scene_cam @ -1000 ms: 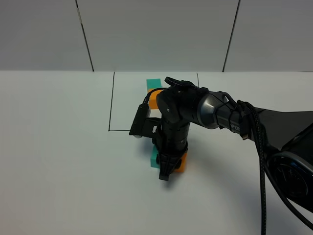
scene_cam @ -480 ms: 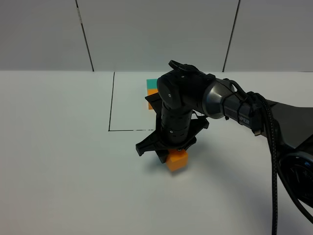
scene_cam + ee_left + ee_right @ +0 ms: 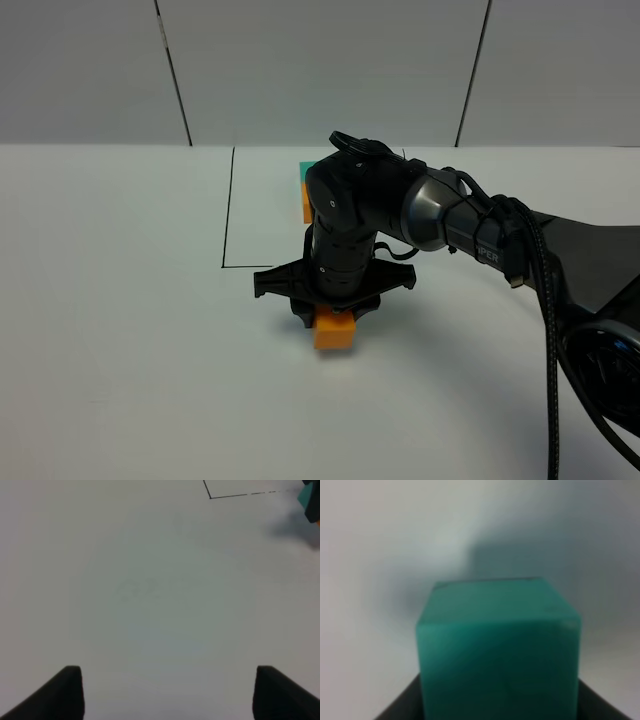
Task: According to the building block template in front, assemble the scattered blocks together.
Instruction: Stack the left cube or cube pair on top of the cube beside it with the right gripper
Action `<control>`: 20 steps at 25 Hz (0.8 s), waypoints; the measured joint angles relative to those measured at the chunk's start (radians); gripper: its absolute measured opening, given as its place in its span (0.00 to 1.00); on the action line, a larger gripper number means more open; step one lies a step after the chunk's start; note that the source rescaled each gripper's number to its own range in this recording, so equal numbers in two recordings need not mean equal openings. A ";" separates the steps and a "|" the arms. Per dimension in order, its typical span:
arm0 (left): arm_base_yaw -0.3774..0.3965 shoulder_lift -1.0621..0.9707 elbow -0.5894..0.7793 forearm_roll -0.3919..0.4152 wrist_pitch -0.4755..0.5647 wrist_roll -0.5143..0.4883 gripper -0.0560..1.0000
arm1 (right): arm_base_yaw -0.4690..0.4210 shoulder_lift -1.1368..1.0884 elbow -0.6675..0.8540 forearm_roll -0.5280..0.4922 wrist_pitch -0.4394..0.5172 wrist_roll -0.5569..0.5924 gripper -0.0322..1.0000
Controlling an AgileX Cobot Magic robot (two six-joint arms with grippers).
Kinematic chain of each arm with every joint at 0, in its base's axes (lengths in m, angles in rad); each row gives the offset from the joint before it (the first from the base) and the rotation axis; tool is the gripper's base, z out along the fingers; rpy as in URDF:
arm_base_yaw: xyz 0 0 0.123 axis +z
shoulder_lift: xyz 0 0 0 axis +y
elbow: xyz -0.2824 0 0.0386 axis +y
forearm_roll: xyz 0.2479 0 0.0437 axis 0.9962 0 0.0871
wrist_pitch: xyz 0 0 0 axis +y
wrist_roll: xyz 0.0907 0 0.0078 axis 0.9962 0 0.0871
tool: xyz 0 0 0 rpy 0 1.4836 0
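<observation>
1. Your right arm (image 3: 470, 235) reaches in from the right side across the table (image 3: 120, 330), forearm slanting down and wrist bent so it points straight down, just on the near side of the black frame line (image 3: 226, 205).
2. Right gripper (image 3: 331, 315) sits low over the table, its wrist cam bracket sticking out sideways both ways, roughly parallel w/ the frame line's near edge.
3. Right fingers are together, clamped on the teal cube (image 3: 497, 645); right wrist view shows it filling the frame btwn the dark finger bases. From the high view the teal cube is hidden behind the wrist.
4. Orange cube (image 3: 334, 330) shows just below the wrist, on the near side of the frame line, outside it. Can't tell whether it touches the teal cube or the table.
5. Building block template (image 3: 308, 188) lies inside the frame line, mostly hidden behind the arm; only a teal corner over an orange strip shows.
6. Left gripper (image 3: 167, 692) hovers over bare table, well apart from the frame line's corner. Its fingers (image 3: 67, 690) stand apart, nothing btwn them.
</observation>
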 joint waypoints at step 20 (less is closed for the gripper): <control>0.000 0.000 0.000 0.000 0.000 0.000 0.53 | 0.018 0.067 0.000 -0.127 -0.022 0.198 0.05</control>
